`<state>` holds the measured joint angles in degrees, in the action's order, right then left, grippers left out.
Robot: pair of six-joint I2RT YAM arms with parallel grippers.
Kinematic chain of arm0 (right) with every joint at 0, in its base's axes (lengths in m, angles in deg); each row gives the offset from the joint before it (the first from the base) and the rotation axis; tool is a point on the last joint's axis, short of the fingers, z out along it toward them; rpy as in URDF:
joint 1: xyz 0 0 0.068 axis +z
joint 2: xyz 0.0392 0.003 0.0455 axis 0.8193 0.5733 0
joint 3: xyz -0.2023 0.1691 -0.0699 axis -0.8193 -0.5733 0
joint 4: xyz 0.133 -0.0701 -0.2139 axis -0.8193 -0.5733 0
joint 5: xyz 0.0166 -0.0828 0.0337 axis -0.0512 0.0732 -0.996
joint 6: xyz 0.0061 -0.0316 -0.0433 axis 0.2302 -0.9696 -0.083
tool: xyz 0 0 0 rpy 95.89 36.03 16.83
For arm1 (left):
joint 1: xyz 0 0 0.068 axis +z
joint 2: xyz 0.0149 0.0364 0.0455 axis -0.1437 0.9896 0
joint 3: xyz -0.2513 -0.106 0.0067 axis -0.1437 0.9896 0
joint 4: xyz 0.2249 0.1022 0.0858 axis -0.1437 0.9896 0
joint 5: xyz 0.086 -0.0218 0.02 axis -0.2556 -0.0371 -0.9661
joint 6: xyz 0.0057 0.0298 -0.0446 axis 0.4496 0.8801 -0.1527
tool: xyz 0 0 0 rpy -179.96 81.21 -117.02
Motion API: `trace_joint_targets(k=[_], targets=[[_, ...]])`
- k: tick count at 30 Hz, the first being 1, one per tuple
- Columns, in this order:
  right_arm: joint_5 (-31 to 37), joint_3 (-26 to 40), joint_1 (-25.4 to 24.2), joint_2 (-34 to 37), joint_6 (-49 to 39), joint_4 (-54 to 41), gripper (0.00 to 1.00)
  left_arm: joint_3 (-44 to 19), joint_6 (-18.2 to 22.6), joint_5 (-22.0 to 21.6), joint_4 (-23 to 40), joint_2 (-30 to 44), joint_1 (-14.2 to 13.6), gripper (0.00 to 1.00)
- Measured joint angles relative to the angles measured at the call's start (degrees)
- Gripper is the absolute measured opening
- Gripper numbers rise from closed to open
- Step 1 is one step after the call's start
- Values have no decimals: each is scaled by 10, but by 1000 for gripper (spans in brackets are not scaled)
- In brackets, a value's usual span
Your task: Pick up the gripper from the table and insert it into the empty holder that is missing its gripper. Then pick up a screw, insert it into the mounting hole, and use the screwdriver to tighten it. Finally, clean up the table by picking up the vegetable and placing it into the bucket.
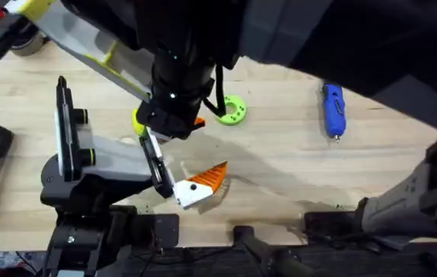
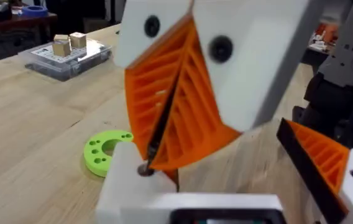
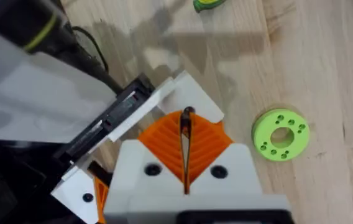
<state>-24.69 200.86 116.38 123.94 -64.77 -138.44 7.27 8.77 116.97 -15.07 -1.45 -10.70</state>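
Pale wood tabletop (image 1: 280,165): small gripper (image 1: 201,185) sits mounted on holder (image 1: 88,158). Right claw (image 3: 186,140) pinches a screw (image 3: 187,113) over it. Screwdriver (image 1: 332,110) waits at two o'clock; tightening and cleanup remain.

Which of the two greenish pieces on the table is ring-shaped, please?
The bright green disc dotted with holes; the other is a yellowish lump.

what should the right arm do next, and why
Probably ease the right pincer down. It is shut on what looks like a screw, whose tip sits just above the white block on the holder. The hole itself is hidden, and the screwdriver lies untouched.
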Motion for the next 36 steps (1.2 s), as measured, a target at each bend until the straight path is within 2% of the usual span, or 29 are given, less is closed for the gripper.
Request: trace_joint_targets(k=[36], targets=[[1, 9, -1, 19, -9, -11, 8, 0, -12, -1, 0, 4, 1, 987]])
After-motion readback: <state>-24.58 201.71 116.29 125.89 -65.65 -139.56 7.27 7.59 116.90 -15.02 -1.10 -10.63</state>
